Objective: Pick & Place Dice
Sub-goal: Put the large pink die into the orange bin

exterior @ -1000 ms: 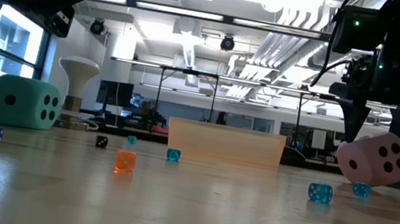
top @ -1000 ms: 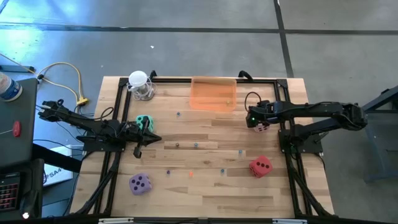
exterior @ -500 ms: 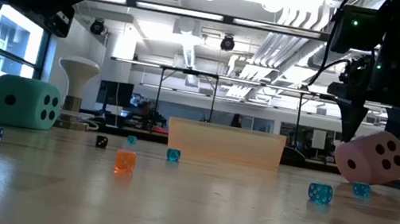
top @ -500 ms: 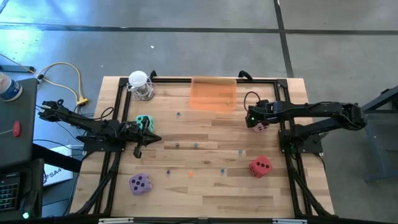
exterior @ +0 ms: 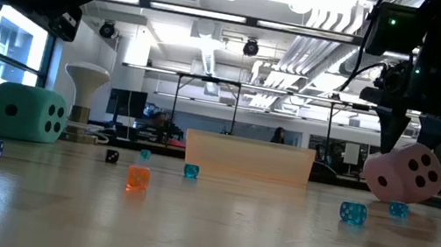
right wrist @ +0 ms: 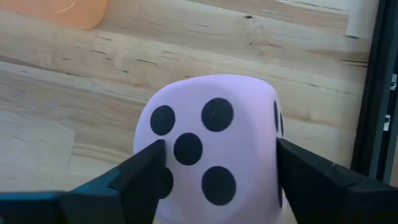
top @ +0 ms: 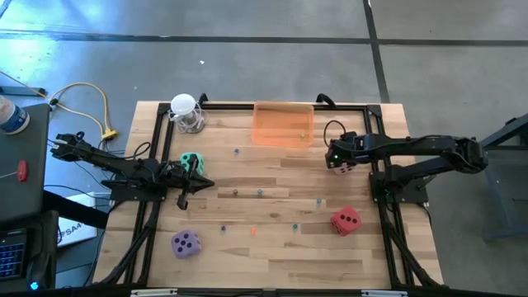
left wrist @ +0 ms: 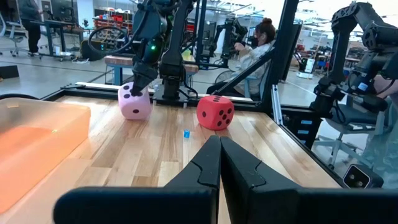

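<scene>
Right wrist view: right gripper (right wrist: 214,163) fingers closing on opposite faces of pink die (right wrist: 211,146), so you don't have it yet. Low view shows pink die (exterior: 402,173) tilted, still on table, near orange tray (exterior: 249,157). Die looks soft and light; expect squeeze to dent it, so hold mid-face, not corners. Teal die (top: 191,160) sits just beside left gripper (top: 188,181), fingers together, idle. Purple die (top: 186,243) and red die (top: 346,220) lie near table's front edge, well apart.
</scene>
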Motion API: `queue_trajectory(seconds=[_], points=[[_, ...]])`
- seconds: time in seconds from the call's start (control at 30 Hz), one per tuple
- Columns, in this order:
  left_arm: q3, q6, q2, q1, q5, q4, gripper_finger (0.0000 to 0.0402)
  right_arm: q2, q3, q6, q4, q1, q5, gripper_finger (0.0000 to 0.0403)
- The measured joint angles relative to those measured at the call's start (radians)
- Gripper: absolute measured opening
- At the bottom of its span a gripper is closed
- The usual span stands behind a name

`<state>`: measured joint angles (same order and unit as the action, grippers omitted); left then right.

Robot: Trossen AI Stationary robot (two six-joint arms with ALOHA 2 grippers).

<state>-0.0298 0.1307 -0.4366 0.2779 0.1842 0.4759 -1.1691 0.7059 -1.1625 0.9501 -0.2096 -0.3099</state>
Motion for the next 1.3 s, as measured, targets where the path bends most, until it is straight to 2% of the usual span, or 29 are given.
queue_trajectory(seconds=[0.3,0.47,0.67,1.0,1.3], points=[[0.000,0.000,0.000,0.000,0.000,0.000,0.0000,0.000,0.001,0.021,-0.009,0.000,0.000,0.0168],[0.000,0.000,0.000,0.000,0.000,0.000,0.0000,0.000,0.000,0.100,-0.076,0.000,-0.014,0.0107],[0.000,0.000,0.000,0.000,0.000,0.000,0.0000,0.000,-0.002,0.172,-0.140,0.000,-0.031,0.0082],[0.000,0.000,0.000,0.000,0.000,0.000,0.0000,-0.002,-0.003,0.227,-0.207,0.002,-0.028,0.0074],[0.000,0.005,0.000,0.000,0.000,0.000,0.0000,-0.005,0.059,0.247,-0.233,0.094,0.013,0.0065]])
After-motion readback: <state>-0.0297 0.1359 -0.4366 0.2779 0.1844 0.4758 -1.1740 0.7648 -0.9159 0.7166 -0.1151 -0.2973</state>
